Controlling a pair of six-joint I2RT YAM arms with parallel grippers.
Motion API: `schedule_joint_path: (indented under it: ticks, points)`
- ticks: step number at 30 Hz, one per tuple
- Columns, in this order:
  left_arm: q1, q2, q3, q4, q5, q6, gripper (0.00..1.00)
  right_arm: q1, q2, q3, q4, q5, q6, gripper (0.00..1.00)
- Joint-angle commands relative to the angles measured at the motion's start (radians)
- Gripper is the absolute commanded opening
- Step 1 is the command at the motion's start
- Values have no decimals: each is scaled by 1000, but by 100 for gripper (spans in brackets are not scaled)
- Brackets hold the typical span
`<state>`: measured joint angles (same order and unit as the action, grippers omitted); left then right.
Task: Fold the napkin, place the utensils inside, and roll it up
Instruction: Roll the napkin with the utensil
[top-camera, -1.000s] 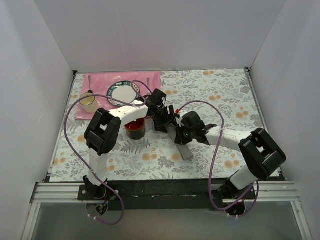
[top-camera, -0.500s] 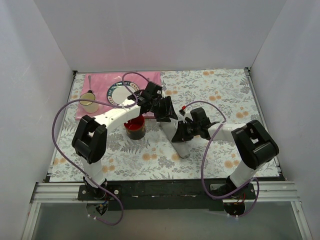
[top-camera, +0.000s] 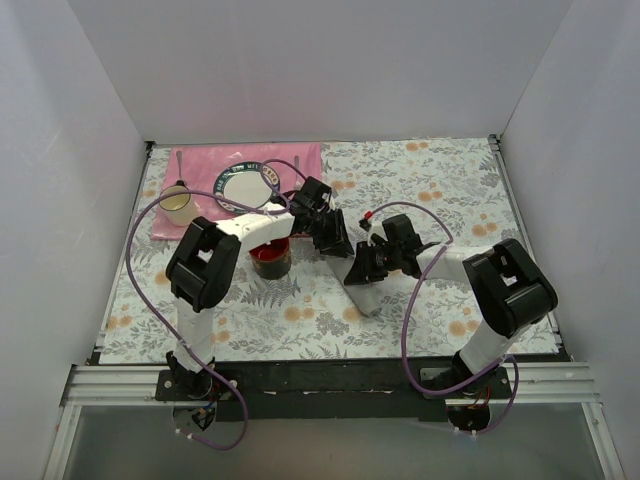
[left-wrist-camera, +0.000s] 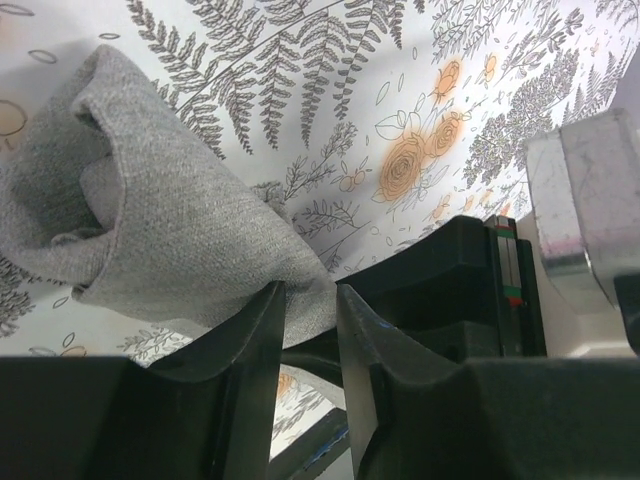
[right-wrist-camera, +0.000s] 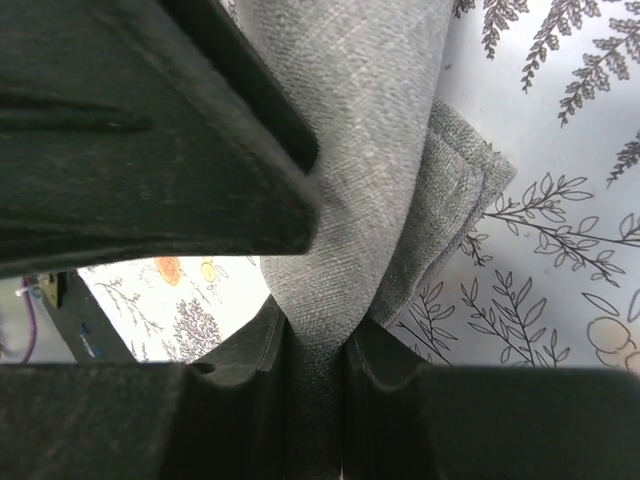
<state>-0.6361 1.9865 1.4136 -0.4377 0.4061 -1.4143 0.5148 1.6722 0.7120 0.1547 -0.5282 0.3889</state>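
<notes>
Left wrist view: the napkin (left-wrist-camera: 150, 220) is a plain mid-grey woven cloth, gathered into a loose, thick roll with an open fold at its end. It lies on the floral tablecloth (left-wrist-camera: 400, 100). One tapering corner lies below the open jaws of the left gripper (left-wrist-camera: 310, 297). In the right wrist view, the right gripper (right-wrist-camera: 315, 335) is clamped on another part of the cloth, with hemmed layers showing beside it. From above, the roll sits mid-table between both grippers.

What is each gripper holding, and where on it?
Only the right gripper holds the napkin. The left gripper is empty, its jaws open above the roll; the right gripper pinches a bunched fold of the cloth.
</notes>
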Motion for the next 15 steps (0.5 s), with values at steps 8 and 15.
schedule_joint_path:
  ticks: [8, 15]
  points:
    - [3, 64, -51, 17, -92, 51, 25, 33, -164, 40, -447, 207, -148, 58]
    - [4, 83, -51, 24, -76, 55, 24, 34, -264, -18, -520, 316, -151, 61]
